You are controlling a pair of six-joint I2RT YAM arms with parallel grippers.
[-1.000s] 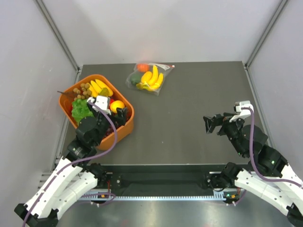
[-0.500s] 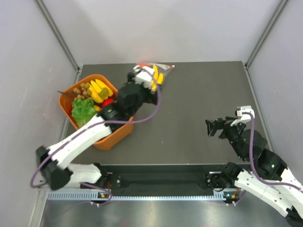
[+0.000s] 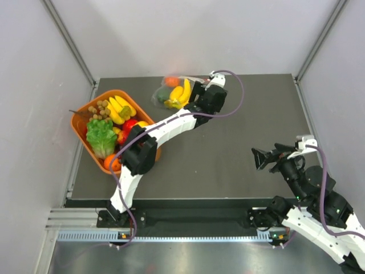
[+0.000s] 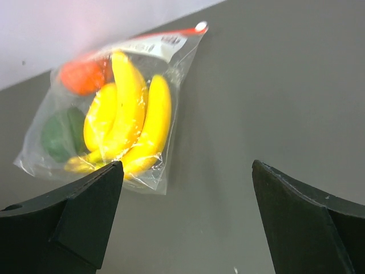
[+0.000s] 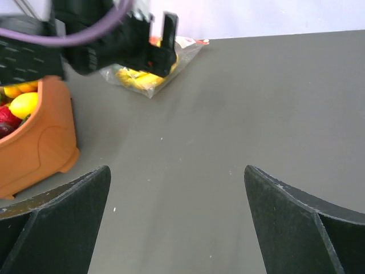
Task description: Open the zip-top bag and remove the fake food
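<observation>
The zip-top bag (image 3: 174,93) lies flat at the far middle of the table, its orange-red zip strip (image 4: 171,35) along the far edge. Through the clear plastic I see the fake food: a yellow banana bunch (image 4: 128,120), an orange-red round fruit (image 4: 82,77) and a dark green fruit (image 4: 60,134). My left gripper (image 3: 197,91) hovers just right of the bag, open, with only bare table between its fingers (image 4: 187,171). My right gripper (image 3: 265,158) is open over the near right of the table, far from the bag (image 5: 177,171).
An orange basket (image 3: 78,124) at the left holds lettuce (image 3: 101,136), bananas, grapes and other toy food. Its corner (image 5: 40,137) shows in the right wrist view. The left arm stretches diagonally past the basket. Grey walls enclose the table on three sides.
The left arm has swung from above the basket out to the far side and now sits to the right of the bag. The right gripper has drifted slightly right and nearer.
</observation>
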